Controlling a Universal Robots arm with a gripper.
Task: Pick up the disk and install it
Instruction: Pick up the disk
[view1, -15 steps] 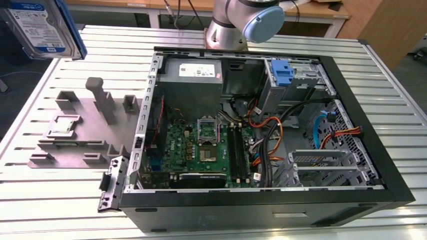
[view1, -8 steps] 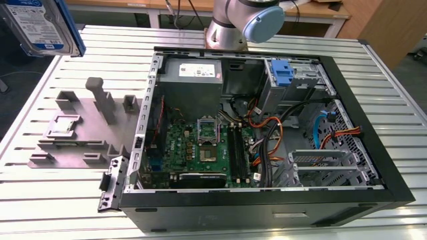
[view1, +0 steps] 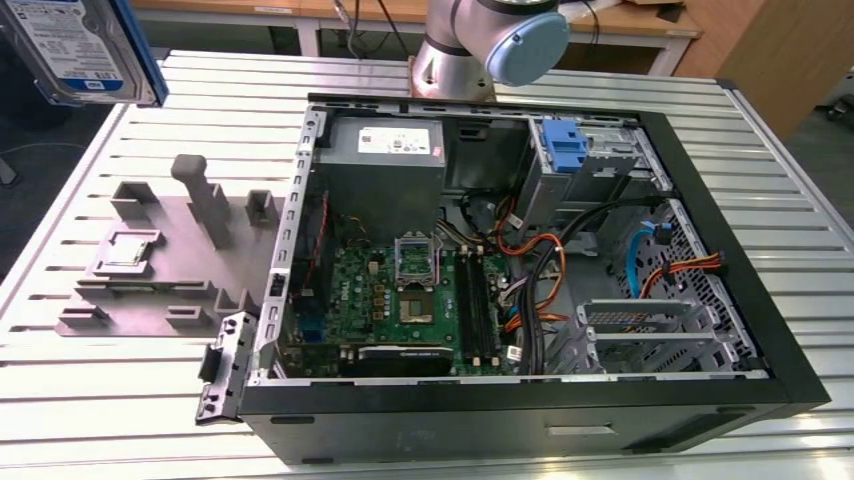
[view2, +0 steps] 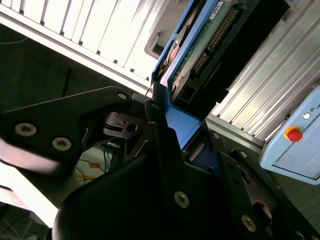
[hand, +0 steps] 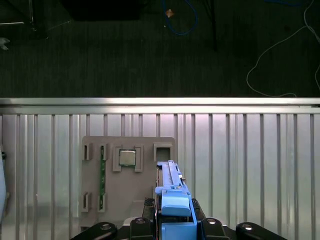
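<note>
Exterior view's top left corner shows you the disk (view1: 74, 45), label side out: white with a blue band and a barcode, cut off by the frame edge. It hangs over the desk (view1: 107, 400), well apart from the open case (view1: 534, 250). In both wrist views the gripper (hand: 175, 221) pinches its blue carrier edge-on; the second wrist view shows its green circuit board. Beneath sits a grey fixture (hand: 125, 185) holding a chip (hand: 128, 158). Cables (view1: 534, 300) crowd the case near the blue bracket (view1: 566, 148).

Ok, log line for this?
end effector: shut on disk | disk: held aloft, clear of grey parts fixture | computer case: open, disk not installed
</note>
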